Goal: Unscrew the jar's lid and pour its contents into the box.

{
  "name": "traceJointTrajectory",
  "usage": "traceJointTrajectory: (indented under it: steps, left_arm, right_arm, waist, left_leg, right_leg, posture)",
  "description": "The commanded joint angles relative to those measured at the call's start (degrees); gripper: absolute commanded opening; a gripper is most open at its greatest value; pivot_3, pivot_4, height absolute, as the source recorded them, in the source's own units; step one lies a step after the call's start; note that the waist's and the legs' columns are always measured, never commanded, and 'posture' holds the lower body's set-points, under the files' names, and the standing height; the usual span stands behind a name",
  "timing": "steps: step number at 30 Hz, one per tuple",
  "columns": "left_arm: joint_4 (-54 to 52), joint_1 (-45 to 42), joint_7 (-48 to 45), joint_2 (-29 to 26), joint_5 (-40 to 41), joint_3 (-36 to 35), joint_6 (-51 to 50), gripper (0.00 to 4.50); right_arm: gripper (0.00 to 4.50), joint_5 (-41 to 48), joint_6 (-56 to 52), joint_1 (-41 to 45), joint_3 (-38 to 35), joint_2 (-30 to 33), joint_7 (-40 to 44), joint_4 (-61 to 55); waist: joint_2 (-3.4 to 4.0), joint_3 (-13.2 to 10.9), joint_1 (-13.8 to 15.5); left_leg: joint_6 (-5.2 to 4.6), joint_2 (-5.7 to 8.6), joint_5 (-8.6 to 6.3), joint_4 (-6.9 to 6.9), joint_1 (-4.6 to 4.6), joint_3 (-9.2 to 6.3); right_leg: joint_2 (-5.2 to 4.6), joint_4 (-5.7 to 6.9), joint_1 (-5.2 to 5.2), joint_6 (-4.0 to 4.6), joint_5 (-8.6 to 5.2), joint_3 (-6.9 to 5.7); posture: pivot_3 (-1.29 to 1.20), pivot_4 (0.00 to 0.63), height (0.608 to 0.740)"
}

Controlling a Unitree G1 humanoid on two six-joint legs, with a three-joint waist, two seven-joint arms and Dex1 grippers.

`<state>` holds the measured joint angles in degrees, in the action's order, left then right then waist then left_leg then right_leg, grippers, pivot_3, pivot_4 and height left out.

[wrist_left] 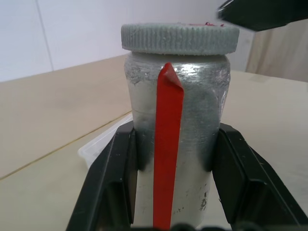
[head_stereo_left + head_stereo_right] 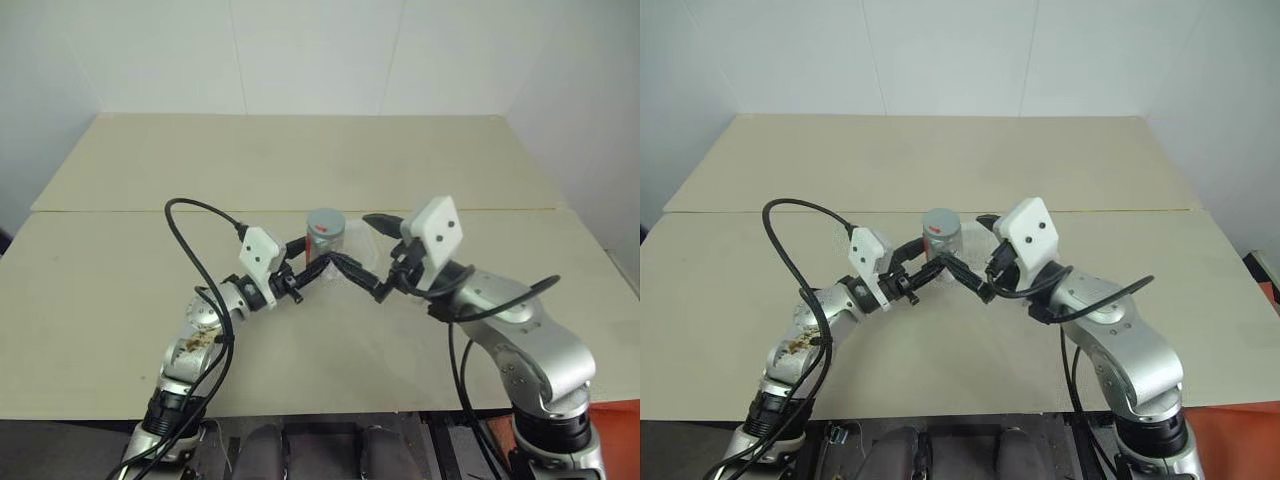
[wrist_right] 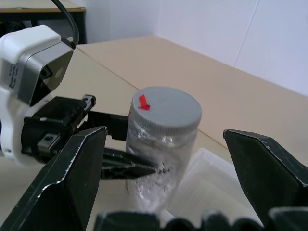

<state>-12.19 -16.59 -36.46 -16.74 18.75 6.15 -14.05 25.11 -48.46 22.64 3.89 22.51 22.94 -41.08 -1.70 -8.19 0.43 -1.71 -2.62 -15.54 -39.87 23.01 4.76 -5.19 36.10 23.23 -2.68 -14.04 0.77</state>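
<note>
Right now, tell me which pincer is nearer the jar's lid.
Right. The right pincer is open, its fingers apart on either side of the lid, not touching it. The left pincer is shut on the jar lower down, below the lid.

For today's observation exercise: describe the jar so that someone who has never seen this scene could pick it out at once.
Start at the beige table; above its middle, two robot arms meet. The left gripper is shut on the jar, holding it upright, while the open right gripper flanks it. A ribbed grey lid with a red arrow mark distinguishes it from the clear box beside it.
</note>
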Motion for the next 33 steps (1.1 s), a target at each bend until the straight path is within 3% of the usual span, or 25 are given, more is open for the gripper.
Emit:
traceJointTrajectory:
  steps: [1,28,33]
  left_arm:
    - [-2.5,0.03,-0.52,0.59,0.52,0.5,1.25,1.84]
    - [-1.71,-0.23,0.21,3.65,-0.46,1.83,2.19,1.84]
    - [-1.32,-0.48,0.11,3.61,-0.47,1.75,2.19,1.84]
  right_arm:
    - [4.5,0.79,-0.67,2.05,0.32,-1.19,-1.54,-1.23]
    - [4.5,-2.1,5.31,2.63,1.82,-5.93,-3.62,4.57]
    - [3.3,-2.19,5.8,1.82,1.87,-5.94,-3.54,4.65]
  waist:
    - [0.0,0.0,-0.04]
    - [0.01,0.0,-0.26]
    - [0.01,-0.01,-0.31]
  left_leg:
    - [0.0,0.0,0.0,0.0,0.0,0.0]
    - [-0.01,0.0,0.0,0.01,0.04,-0.01]
    - [-0.01,0.0,0.0,0.01,0.04,0.0]
  right_leg:
    - [0.0,0.0,0.0,0.0,0.0,0.0]
    - [0.0,-0.02,0.03,0.0,0.0,-0.01]
    - [0.0,-0.02,0.03,0.0,0.0,-0.01]
  posture:
    - [0.0,0.15,0.74]
    - [0.0,0.15,0.74]
    - [0.0,0.15,0.74]
